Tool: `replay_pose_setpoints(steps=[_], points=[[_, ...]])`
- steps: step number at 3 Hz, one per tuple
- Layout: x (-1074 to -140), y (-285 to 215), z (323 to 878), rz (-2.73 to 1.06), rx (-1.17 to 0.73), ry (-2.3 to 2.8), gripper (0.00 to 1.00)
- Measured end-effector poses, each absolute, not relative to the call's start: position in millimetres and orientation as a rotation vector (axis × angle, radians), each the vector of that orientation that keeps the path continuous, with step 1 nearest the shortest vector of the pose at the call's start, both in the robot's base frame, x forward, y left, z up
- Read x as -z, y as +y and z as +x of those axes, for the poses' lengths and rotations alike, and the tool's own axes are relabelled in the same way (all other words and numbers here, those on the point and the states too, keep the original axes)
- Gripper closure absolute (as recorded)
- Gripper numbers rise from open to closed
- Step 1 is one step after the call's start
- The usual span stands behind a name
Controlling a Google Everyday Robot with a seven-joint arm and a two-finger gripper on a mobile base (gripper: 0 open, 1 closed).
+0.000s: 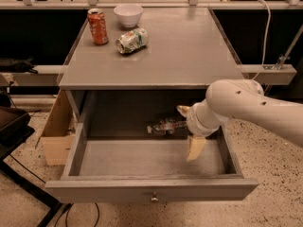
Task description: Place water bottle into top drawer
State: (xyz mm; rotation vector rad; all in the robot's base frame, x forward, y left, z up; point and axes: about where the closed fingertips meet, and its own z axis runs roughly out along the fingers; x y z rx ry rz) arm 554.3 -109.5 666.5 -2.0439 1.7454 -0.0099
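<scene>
The water bottle (165, 126), clear with a red and white label, lies on its side on the floor of the top drawer (151, 189), near the back wall. The drawer is pulled fully out, its small metal knob facing the front. My gripper (190, 129) reaches into the drawer from the right, just to the right of the bottle's end. Its two tan fingers (195, 147) are spread apart, one toward the back and one toward the front. They do not hold the bottle.
On the cabinet top (189, 56) stand an orange can (98, 26) and a white bowl (128, 14), with a green-and-white can (132, 40) lying on its side. A cardboard box (57, 136) sits left of the drawer. My white arm (255, 108) crosses the drawer's right side.
</scene>
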Motion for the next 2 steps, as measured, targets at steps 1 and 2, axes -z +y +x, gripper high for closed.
replay_pose_setpoints(steps=[1,2], points=[[-712.4,-134.2,510.7,-2.068,-0.011,1.694,0.00],[-776.0,-183.0,465.3,-2.047,0.007,1.703,0.00]])
